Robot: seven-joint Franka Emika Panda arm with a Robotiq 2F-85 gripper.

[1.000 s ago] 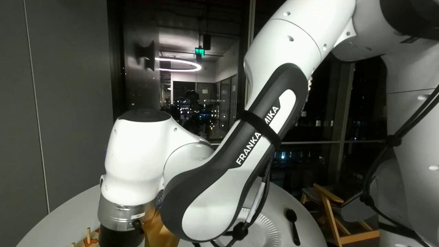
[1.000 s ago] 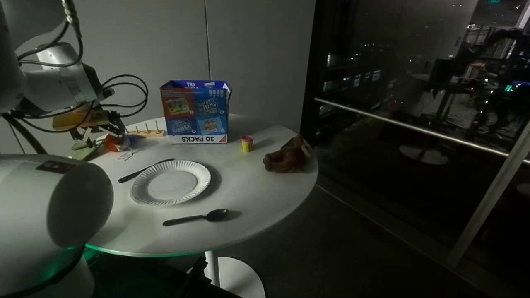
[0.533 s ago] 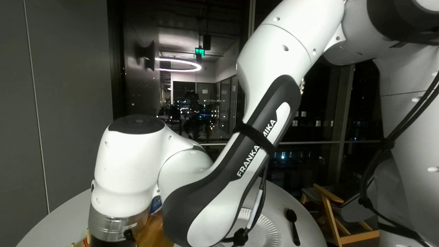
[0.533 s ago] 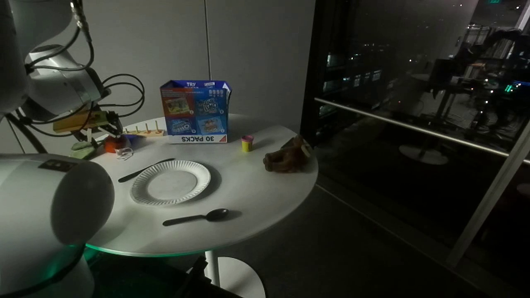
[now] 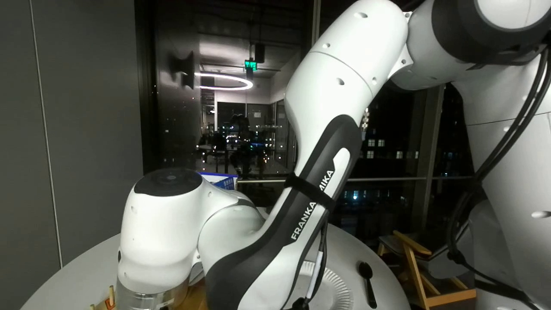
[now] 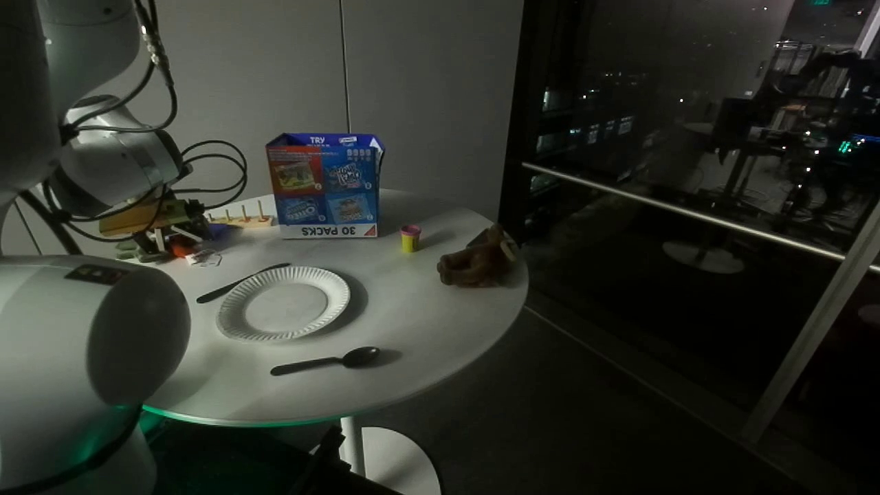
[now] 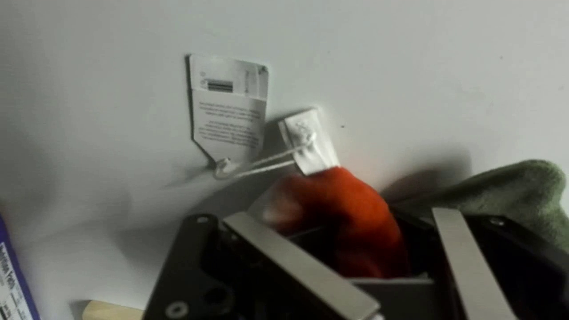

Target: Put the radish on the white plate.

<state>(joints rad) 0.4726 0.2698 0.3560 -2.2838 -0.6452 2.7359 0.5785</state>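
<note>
End effector (image 7: 362,242) down around the radish (image 7: 355,200).
Since half a second ago I've dropped from above it; its fingers (image 7: 471,262) are now closing in from either side, contact uncertain. Tag (image 7: 229,109) sticks out over the worktop (image 6: 412,316); white plate (image 6: 285,307) well apart. Lift and carry likely next.

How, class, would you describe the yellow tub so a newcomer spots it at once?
In an exterior view, find the round table, then the big blue carton on it. Between the carton and the brown object stands the small yellow tub, set apart by its pink lid.
</note>
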